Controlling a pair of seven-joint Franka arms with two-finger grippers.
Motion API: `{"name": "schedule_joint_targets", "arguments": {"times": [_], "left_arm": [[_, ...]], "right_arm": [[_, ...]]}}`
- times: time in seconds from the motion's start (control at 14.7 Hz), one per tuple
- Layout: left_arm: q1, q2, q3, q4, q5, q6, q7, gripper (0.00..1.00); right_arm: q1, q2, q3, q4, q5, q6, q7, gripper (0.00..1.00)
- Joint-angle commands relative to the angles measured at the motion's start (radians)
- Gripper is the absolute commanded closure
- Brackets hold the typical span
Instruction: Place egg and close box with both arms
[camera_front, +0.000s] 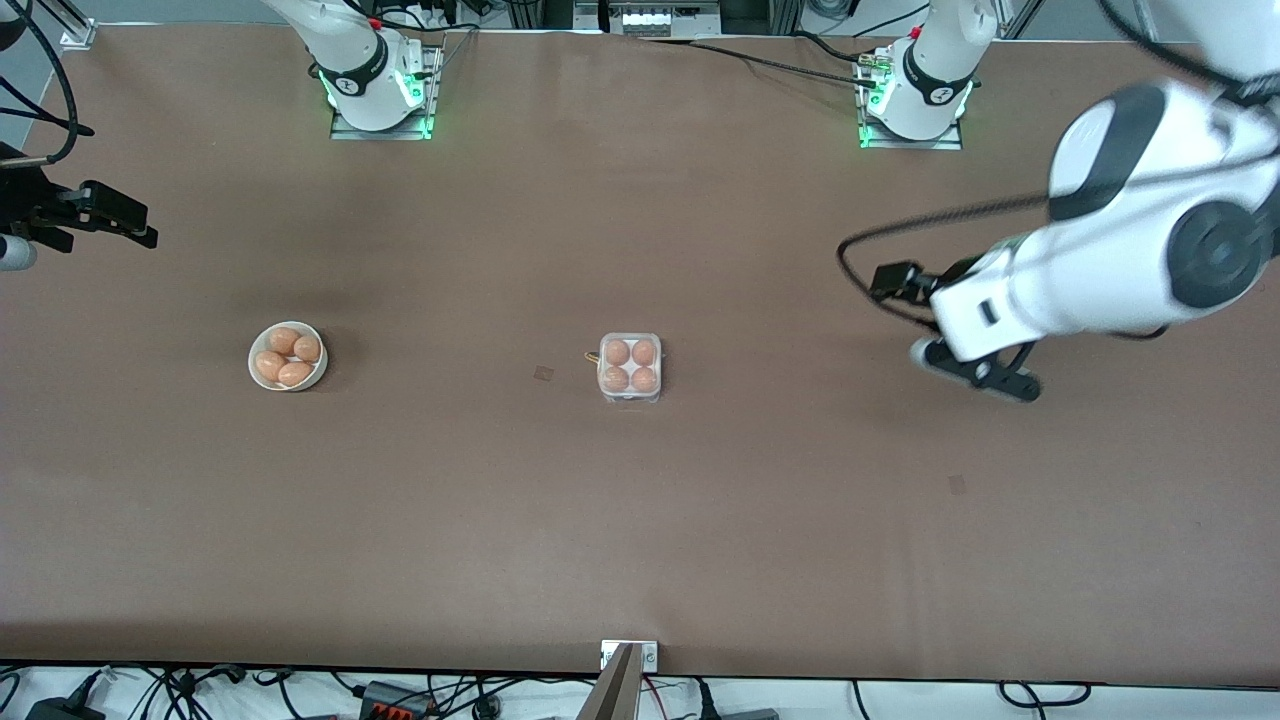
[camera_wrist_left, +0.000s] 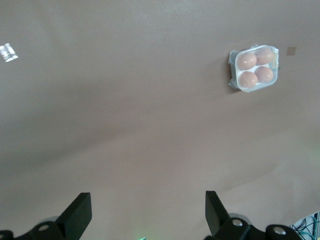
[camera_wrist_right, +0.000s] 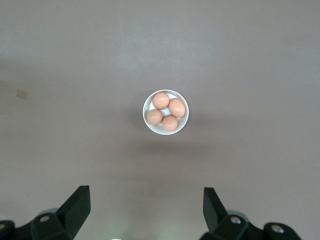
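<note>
Well away from both grippers, the box (camera_front: 630, 367) sits on the brown table (camera_front: 640, 520) about midway between the two ends, all four cells filled with eggs and the clear lid seemingly down over them, though whether it is latched cannot be told.

Going from the right arm's end: the right gripper (camera_wrist_right: 145, 212) hangs with its fingers spread wide and empty, high over the table, and the white bowl (camera_wrist_right: 165, 112) with four eggs lies below and ahead of it, well apart. The box is farther off toward the middle, out of its wrist view.

The left gripper (camera_wrist_left: 147, 212) is likewise spread wide and holds nothing, over the left arm's end of the table; the box (camera_wrist_left: 254, 68) lies ahead of it and off to one side, well apart.

By my judgement the carton is light, thin and springy, likely to slide if pushed from one side only; pressing the lid edge down while the other gripper steadies the base seems safest. The eggs are smooth and fragile.
</note>
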Motion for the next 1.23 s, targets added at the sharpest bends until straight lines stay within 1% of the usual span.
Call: {"name": "schedule_joint_targets", "arguments": {"times": [0.0,0.2,0.48,0.54,0.68,0.75,0.89,0.95,1.16], "left_arm": [[0.05,-0.081,-0.004,-0.017,0.064,-0.057,0.018,0.0],[0.14,-0.083,-0.016,-0.006,0.065,-0.135,0.017,0.0],[0.154,-0.097,-0.001,-0.011,0.075,-0.144,0.011,0.0],[0.158,-0.1,-0.001,-0.014,0.087,-0.131,0.003,0.0],[0.159,-0.103,-0.001,-0.014,0.15,-0.114,-0.002,0.0],[0.164,-0.123,-0.004,-0.032,0.153,-0.12,-0.002,0.0],[0.164,-0.17,-0.013,-0.095,0.155,-0.084,-0.003,0.0],[0.165,-0.205,-0.014,-0.144,0.154,-0.064,-0.005,0.0],[0.165,-0.328,-0.013,-0.327,0.154,0.027,-0.077,0.0]], "right_arm": [[0.0,0.007,0.008,0.021,0.015,-0.015,0.007,0.0],[0.0,0.007,0.008,0.021,0.015,-0.013,0.005,0.0],[-0.005,0.007,0.008,0.021,0.015,-0.016,0.005,0.0],[-0.005,0.007,0.008,0.021,0.015,-0.016,0.005,0.0],[-0.005,0.007,0.008,0.021,0.015,-0.016,0.005,0.0],[-0.005,0.007,0.008,0.021,0.015,-0.016,0.005,0.0],[-0.004,0.007,0.008,0.021,0.015,-0.015,0.005,0.0],[-0.005,0.007,0.008,0.021,0.016,-0.015,0.005,0.0],[-0.002,0.007,0.008,0.021,0.015,-0.013,0.007,0.0]]}}
